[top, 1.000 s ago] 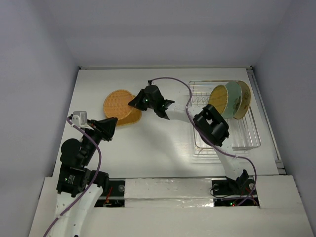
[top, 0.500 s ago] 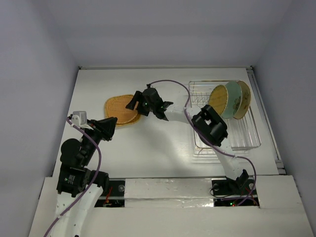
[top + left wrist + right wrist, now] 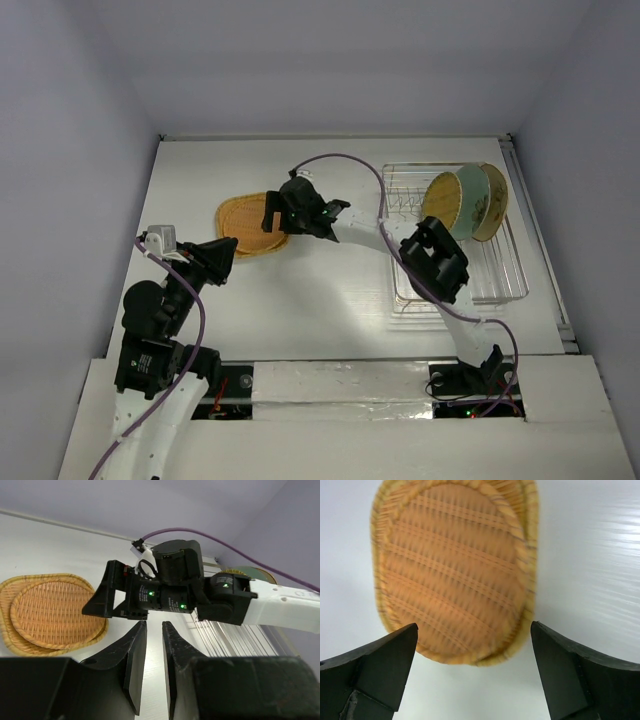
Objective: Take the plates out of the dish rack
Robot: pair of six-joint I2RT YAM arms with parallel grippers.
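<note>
Two orange-yellow woven plates [image 3: 243,228] lie stacked flat on the table, the round one on the rounded-square one [image 3: 455,565]. My right gripper [image 3: 272,211] hovers just above their right edge, open wide [image 3: 474,625], with nothing between its fingers. In the dish rack [image 3: 500,275] at the right stand three plates: an orange-yellow one [image 3: 438,200], a pale green one [image 3: 464,202] and a beige one [image 3: 492,200]. My left gripper [image 3: 217,262] sits near the stack's front edge, shut and empty [image 3: 150,630]. Its wrist view shows the stack [image 3: 50,612] and rack wires [image 3: 225,635].
The right arm [image 3: 430,262] reaches across the table in front of the rack, with its purple cable [image 3: 345,165] looping above. White walls close in the table at the back and sides.
The right gripper opened and let go of the round woven plate, which went from tilted to flat on the other one. The gripper drew slightly back. The left arm stayed put.
</note>
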